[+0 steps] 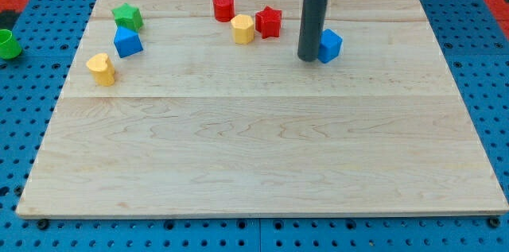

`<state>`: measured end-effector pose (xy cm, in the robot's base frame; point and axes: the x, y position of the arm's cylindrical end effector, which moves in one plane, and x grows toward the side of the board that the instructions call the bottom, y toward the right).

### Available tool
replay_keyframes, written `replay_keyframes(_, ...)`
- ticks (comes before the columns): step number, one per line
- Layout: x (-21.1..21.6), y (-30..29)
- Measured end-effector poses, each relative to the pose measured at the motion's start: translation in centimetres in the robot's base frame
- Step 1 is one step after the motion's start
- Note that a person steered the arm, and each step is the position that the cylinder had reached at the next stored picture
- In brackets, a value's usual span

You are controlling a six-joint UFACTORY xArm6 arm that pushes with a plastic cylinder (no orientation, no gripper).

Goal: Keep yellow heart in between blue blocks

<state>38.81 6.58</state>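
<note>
The yellow heart lies near the board's left edge. A blue triangular block sits just above and to the right of it, close but apart. A second blue block lies at the upper right of the middle. My tip stands right against this second blue block's left side. The dark rod rises from there to the view's top.
A green star sits above the left blue block. A red cylinder, a yellow hexagon-like block and a red star-like block cluster at the top middle. A green object lies off the wooden board at the left.
</note>
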Motion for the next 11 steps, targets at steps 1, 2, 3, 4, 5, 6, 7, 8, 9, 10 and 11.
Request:
replay_keyframes(1,4.4,-12.2)
replay_keyframes(2,6.9,-26.2)
replay_keyframes(3,6.9,-36.9)
replay_keyframes(4,5.6,-36.8)
replay_keyframes(5,4.2,-34.1)
replay_keyframes(6,4.2,-30.6)
replay_keyframes(7,4.2,-29.4)
replay_keyframes(8,4.3,-31.2)
replay_keyframes(9,2.8,-36.2)
replay_keyframes(10,-0.3,-28.8)
replay_keyframes(11,1.1,-26.2)
